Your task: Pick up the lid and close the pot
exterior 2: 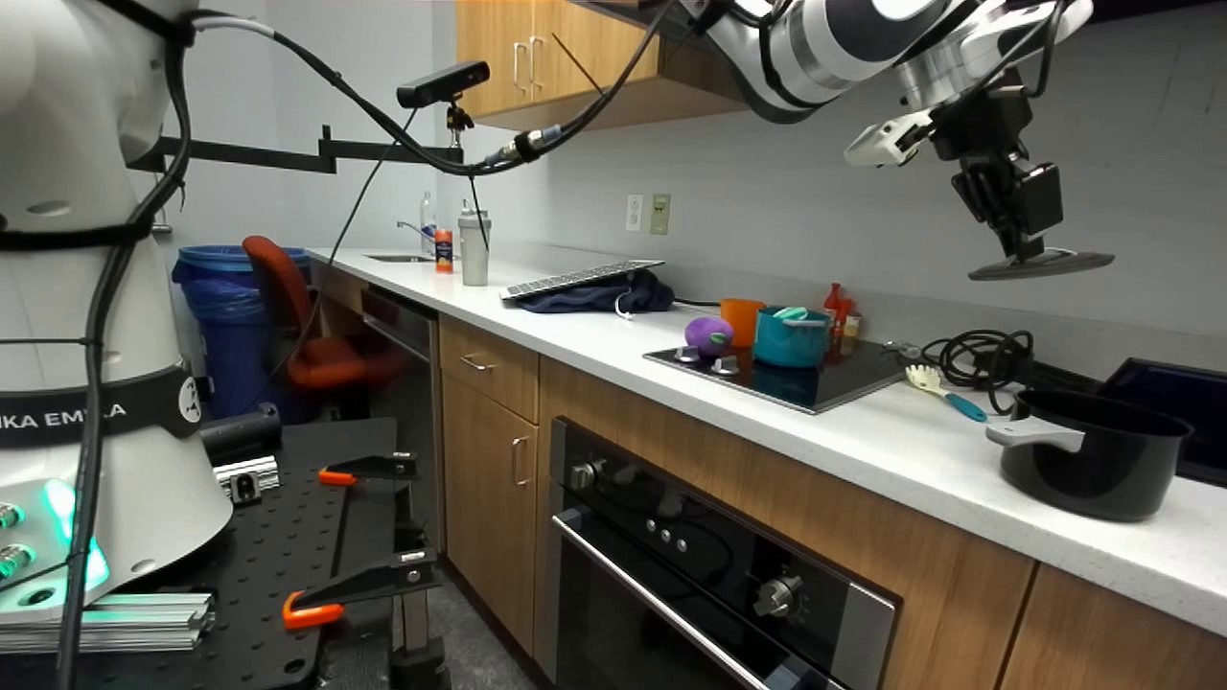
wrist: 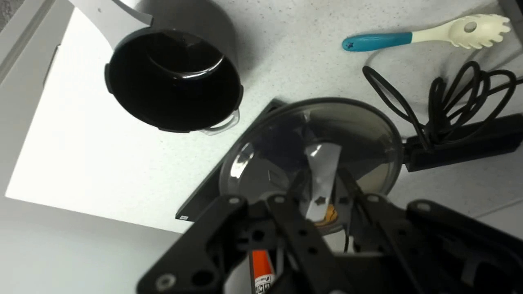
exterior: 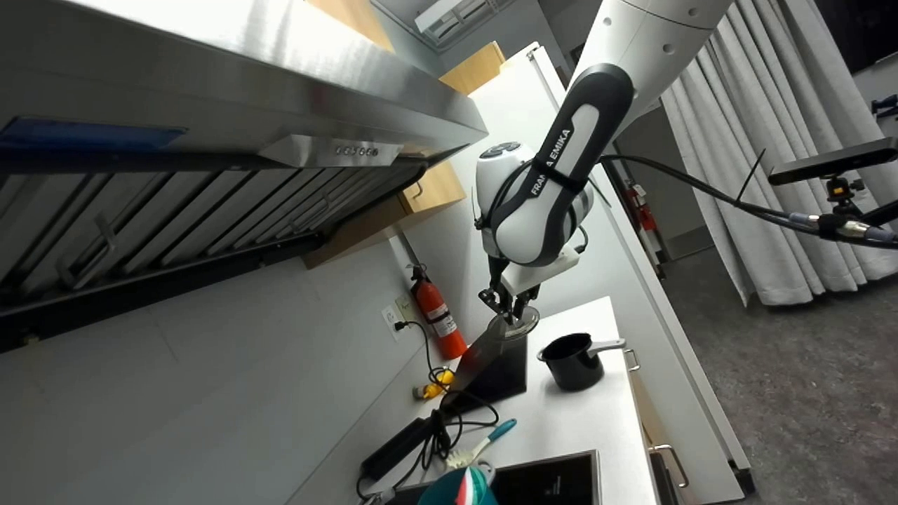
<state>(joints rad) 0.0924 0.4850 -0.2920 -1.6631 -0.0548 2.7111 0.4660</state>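
The pot (exterior: 574, 369) is small, round and black with a light grey side handle. It stands upright and uncovered on the white counter, near its front edge, and also shows in an exterior view (exterior 2: 1093, 471). In the wrist view the pot (wrist: 175, 94) is at the upper left, its dark inside visible. The lid (wrist: 269, 159) is clear glass with a dark rim and a grey strap handle. My gripper (wrist: 322, 183) is shut on the lid's handle. In an exterior view the gripper (exterior 2: 1022, 251) holds the lid (exterior 2: 1074, 264) in the air, above pot height and apart from the pot.
A dark flat panel (exterior: 501, 375) lies beside the pot. A red fire extinguisher (exterior: 438, 315) stands by the wall. A black cable (exterior 2: 983, 356), a teal-handled pasta spoon (exterior 2: 944, 391) and a teal pot (exterior 2: 791, 337) are along the counter. A range hood (exterior: 280, 105) hangs above.
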